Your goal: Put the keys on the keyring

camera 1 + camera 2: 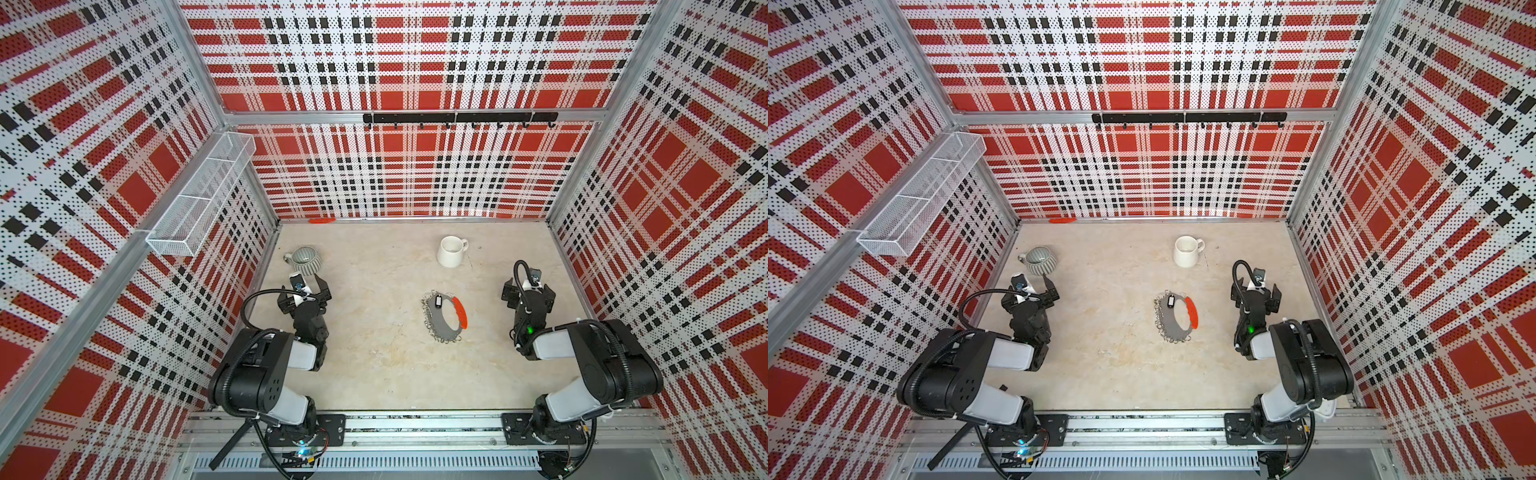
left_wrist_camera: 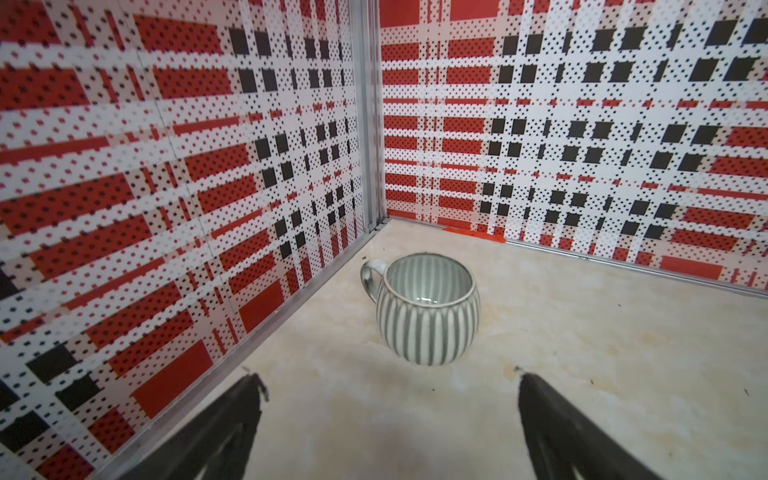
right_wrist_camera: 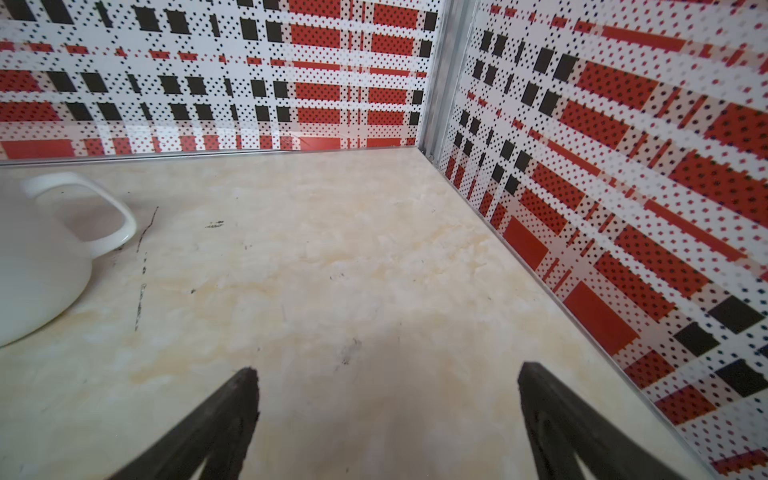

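Standing with jaws apart and empty, the left tool [image 2: 388, 377] and right tool [image 3: 387, 368] are flanking the keyring [image 1: 446, 328] on the surface [image 1: 374, 365]. The black key tag [image 1: 436, 300] is lying on its far rim. The task is likely just starting, and the next move is calling for a fine pinch on the tag.

Left arm [image 1: 266, 374] and right arm [image 1: 598, 365] are built alike: black housings joined by white link shells. A black corrugated cable [image 1: 244, 316] is routed along each arm. A green light [image 1: 530, 330] is noted near the right wrist, and a blue light [image 1: 302, 453] at the left base. Black base plates [image 1: 332, 428] with screws are recorded. Left gripper [image 2: 387, 375] and right gripper [image 3: 386, 374] are fitted with matte black, tapering fingers [image 2: 224, 428].
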Tool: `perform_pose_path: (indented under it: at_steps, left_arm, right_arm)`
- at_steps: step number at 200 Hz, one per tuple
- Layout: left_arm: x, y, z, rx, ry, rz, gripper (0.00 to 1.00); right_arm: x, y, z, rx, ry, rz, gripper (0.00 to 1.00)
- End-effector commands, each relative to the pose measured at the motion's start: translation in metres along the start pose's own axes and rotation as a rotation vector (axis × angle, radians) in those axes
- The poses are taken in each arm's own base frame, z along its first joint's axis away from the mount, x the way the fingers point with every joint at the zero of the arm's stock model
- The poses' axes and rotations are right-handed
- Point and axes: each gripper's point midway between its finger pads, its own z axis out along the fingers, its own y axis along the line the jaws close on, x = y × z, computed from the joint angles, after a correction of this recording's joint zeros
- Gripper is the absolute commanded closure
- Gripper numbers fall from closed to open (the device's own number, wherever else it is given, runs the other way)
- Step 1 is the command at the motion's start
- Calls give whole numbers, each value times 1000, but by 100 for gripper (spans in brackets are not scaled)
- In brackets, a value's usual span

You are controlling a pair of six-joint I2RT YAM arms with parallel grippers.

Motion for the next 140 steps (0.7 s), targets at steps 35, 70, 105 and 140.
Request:
perform_pose_path:
  at_steps: [35, 70, 105, 140]
  left_arm:
    - [-13, -5, -1, 75, -83, -89, 2]
    - [-14, -6, -6, 67, -94, -75, 2]
    - [-15, -6, -7, 64, -98, -73, 2]
    - [-15, -6, -7, 67, -98, -76, 2]
  right_arm:
    - [-21, 9, 4, -108, -80, 64, 0]
    - [-24, 7, 2, -106, -107, 61, 0]
    - [-23, 8, 1, -109, -103, 59, 0]
    - [-24, 9, 2, -114, -102, 60, 0]
